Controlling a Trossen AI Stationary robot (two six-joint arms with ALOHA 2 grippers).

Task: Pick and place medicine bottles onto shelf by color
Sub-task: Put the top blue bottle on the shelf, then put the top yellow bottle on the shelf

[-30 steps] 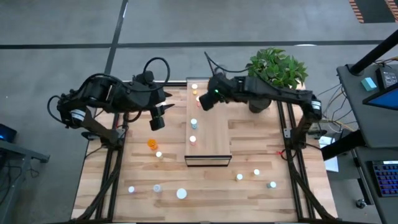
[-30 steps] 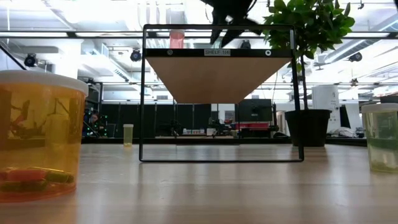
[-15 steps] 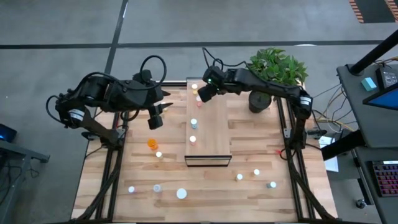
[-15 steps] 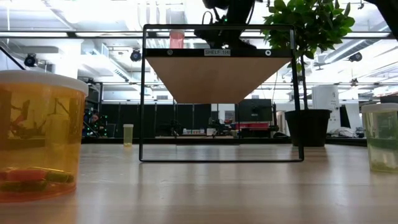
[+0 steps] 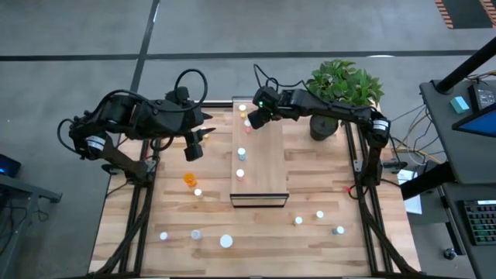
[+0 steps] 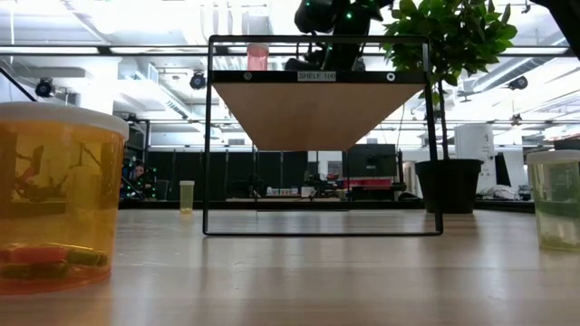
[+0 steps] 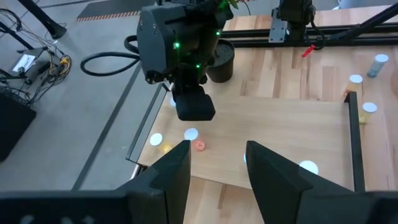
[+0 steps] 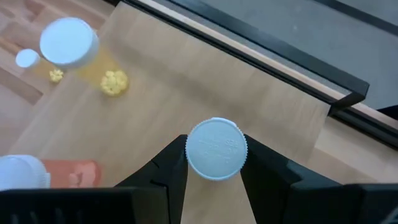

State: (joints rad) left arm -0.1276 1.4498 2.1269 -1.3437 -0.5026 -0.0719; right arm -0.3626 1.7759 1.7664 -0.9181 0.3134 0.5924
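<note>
Risk: a neighbouring bottle may be tipped if the held bottle [image 8: 216,149] is set down too near the orange bottle [image 8: 37,175] on the shelf [image 5: 267,167]
Right tool [image 8: 211,163]: pinched on a white-capped bottle, held over the shelf's far end
Left tool [image 7: 217,165]: spread, nothing held, poised over the counter [image 5: 170,209] beside the shelf
Yellow bottle [image 8: 71,45]: standing on the shelf, apart from the held one
Remaining bottles: several are scattered on the counter
</note>
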